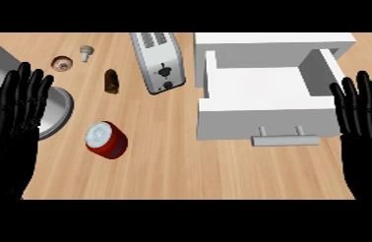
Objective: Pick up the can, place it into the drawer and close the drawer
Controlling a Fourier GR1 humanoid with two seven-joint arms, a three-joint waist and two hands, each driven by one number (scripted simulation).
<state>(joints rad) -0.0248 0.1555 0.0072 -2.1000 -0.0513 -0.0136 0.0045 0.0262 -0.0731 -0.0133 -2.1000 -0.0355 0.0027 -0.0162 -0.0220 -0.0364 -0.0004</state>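
Red can [106, 139] sits just right of the left robot hand [22, 103], well apart from the open drawer [262, 119] beside the right robot hand [356, 113]. Both are spread open, holding nothing. A glancing grab could send the can rolling away.

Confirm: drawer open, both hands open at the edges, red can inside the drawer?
No. The head view shows the red can on the counter left of the open drawer, not inside it. The left hand and right hand are open at the edges.
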